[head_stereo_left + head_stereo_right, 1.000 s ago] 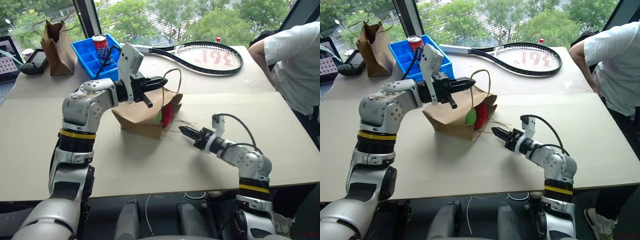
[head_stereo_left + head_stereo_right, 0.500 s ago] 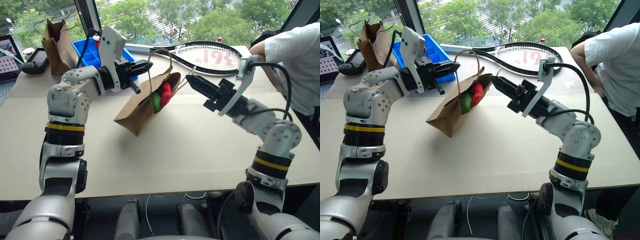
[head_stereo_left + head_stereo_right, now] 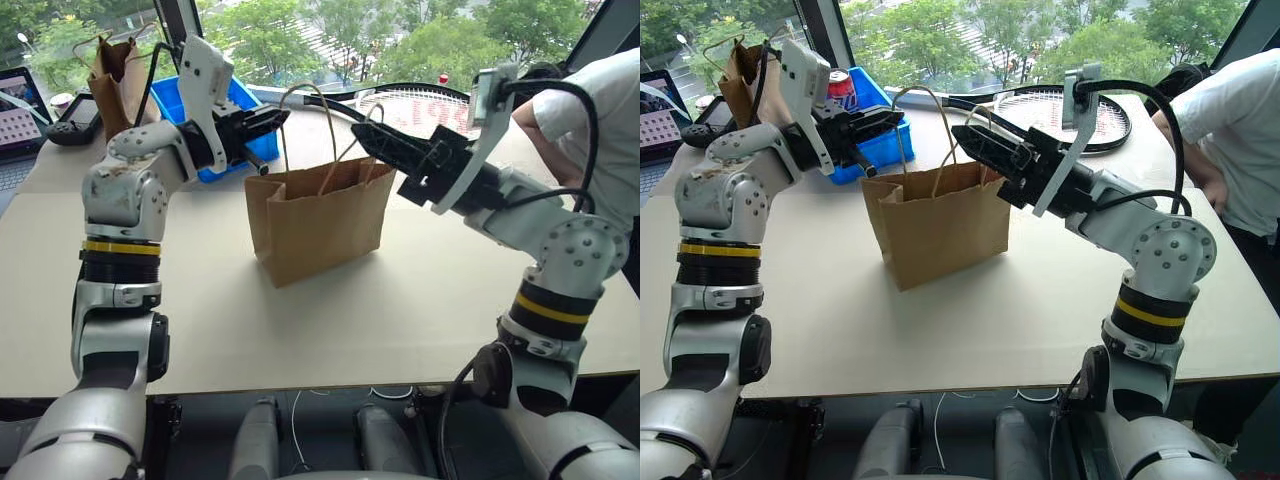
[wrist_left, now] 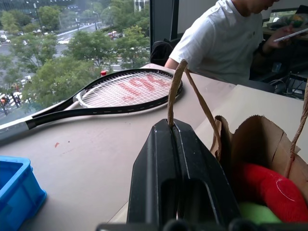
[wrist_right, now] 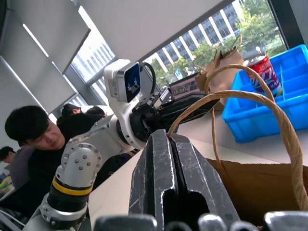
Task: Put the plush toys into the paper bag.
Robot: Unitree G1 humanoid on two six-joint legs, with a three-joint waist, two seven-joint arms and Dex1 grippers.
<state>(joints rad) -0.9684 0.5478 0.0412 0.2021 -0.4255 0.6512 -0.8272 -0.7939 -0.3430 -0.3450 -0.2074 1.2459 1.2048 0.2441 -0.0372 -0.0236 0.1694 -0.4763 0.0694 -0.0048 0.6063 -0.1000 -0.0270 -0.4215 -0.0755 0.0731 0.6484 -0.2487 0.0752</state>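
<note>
Once tipped on its side, paper bag (image 3: 320, 222) now upright, both handles pinched.

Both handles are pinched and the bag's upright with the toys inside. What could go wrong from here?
1. The thin twine handle may slip from the left gripper, tipping the paper bag.
2. Uneven lifting with the right gripper could spill the red toy.
3. The tennis racket lies close behind.

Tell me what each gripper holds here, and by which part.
Both hold the paper bag by its twine handles: the left gripper is shut on one loop, the right gripper on the other. The bag stands upright on the table.
</note>
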